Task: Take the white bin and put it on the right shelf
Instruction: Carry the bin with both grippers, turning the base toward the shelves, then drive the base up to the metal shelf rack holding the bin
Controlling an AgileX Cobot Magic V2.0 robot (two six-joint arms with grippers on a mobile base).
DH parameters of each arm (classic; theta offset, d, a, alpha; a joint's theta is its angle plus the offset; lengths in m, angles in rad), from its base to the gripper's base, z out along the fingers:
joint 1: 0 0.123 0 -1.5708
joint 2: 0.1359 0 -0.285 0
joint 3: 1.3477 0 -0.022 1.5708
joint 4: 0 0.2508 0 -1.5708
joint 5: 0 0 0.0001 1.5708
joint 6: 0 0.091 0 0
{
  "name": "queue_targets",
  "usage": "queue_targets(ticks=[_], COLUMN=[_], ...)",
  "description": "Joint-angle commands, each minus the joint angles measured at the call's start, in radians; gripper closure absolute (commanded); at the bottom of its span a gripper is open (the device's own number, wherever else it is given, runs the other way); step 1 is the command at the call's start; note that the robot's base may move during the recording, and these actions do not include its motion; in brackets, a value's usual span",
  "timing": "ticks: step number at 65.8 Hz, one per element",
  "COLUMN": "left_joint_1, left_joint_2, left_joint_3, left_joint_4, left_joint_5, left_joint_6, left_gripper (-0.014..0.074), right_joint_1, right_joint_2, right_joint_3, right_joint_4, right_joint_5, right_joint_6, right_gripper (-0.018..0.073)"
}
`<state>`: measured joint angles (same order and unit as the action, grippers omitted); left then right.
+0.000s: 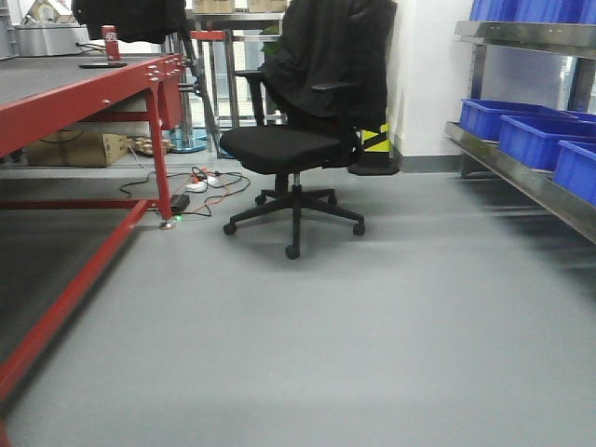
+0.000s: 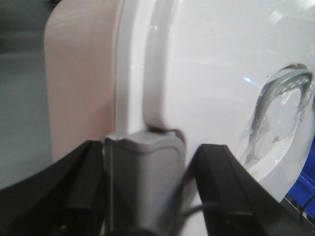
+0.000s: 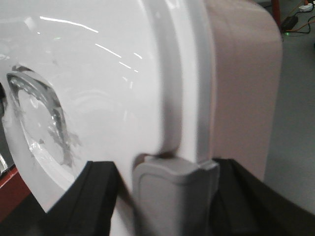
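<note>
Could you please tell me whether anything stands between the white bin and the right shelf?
Nothing visible blocks the floor up to the right shelf; the office chair stands well to its left. However, blue bins line the visible lower level, so the white bin seems to have no free spot there.

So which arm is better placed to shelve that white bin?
Right, slightly: the shelf stands on that side. But the left gripper and right gripper each clamp a clasp on the bin, so both must move.

Pinkish-white translucent plastic tub (image 2: 81,83), glossy white lid (image 2: 211,64), grey clip (image 2: 145,182); blue plastic bins (image 1: 535,140); red-framed table (image 1: 84,98); black swivel chair (image 1: 279,144).
</note>
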<state>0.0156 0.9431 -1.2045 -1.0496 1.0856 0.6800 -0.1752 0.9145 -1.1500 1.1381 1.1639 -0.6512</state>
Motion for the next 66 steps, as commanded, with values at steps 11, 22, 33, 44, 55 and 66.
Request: queue_targets(ticks=[11, 22, 33, 44, 55, 66], left_joint_1=[-0.024, -0.024, -0.024, -0.024, -0.024, -0.024], left_joint_2=[-0.013, -0.013, -0.013, -0.013, -0.013, -0.013], left_joint_3=[-0.033, -0.033, -0.033, -0.033, -0.033, -0.033], left_joint_4=[-0.158, -0.158, -0.158, -0.158, -0.158, -0.158], left_joint_5=[0.036, 0.036, 0.036, 0.036, 0.036, 0.036], left_joint_6=[0.020, 0.020, 0.020, 0.020, 0.020, 0.020], left_gripper=[0.0378, 0.0378, 0.0378, 0.0378, 0.0378, 0.0378], right_joint_1=[0.019, 0.019, 0.019, 0.019, 0.019, 0.019], right_joint_2=[-0.018, -0.018, -0.018, -0.018, -0.018, -0.018], right_joint_3=[-0.038, -0.038, -0.038, -0.038, -0.038, -0.038], right_joint_4=[0.240, 0.240, 0.240, 0.240, 0.240, 0.240], right_joint_5=[0.111, 0.111, 0.111, 0.111, 0.110, 0.110], right_joint_6=[0.000, 0.000, 0.000, 0.000, 0.000, 0.000], right_gripper=[0.0147, 0.0147, 0.0147, 0.0147, 0.0147, 0.0147])
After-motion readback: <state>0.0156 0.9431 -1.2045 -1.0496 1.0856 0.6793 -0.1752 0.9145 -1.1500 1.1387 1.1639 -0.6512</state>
